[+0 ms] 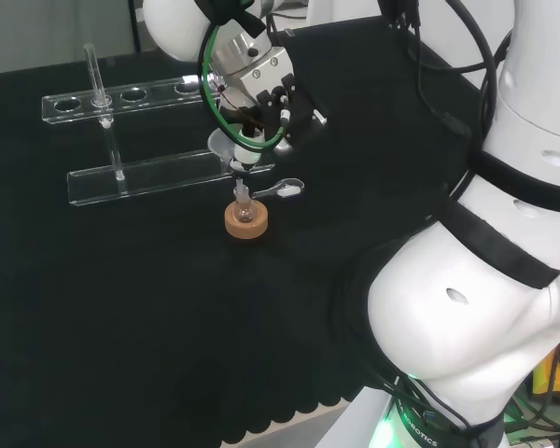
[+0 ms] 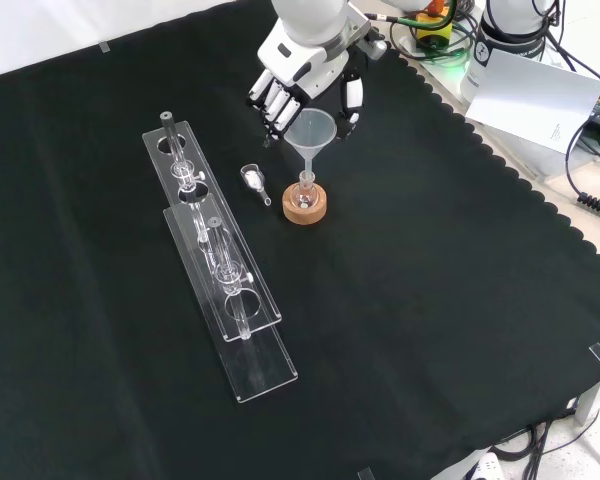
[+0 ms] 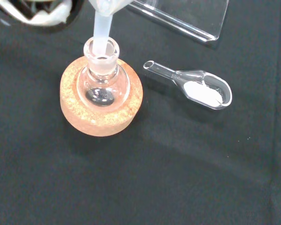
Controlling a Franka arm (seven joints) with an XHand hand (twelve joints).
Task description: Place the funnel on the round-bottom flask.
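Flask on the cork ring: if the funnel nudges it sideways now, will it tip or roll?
Probably not roll: the flask sits sunk in its cork ring, which lies flat on the cloth. It looks small and light, so ring and flask may slide together. The funnel stem is already in its neck, adding top weight.

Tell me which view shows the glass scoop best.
Wrist view: the scoop lies close up, white powder visible in its bowl. In the front view it is a small glint left of the cork ring; in the head view, a faint outline.

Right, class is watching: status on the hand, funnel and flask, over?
Hand behind funnel. Funnel stem in flask neck. Flask on cork ring. Scoop lies beside, clear.
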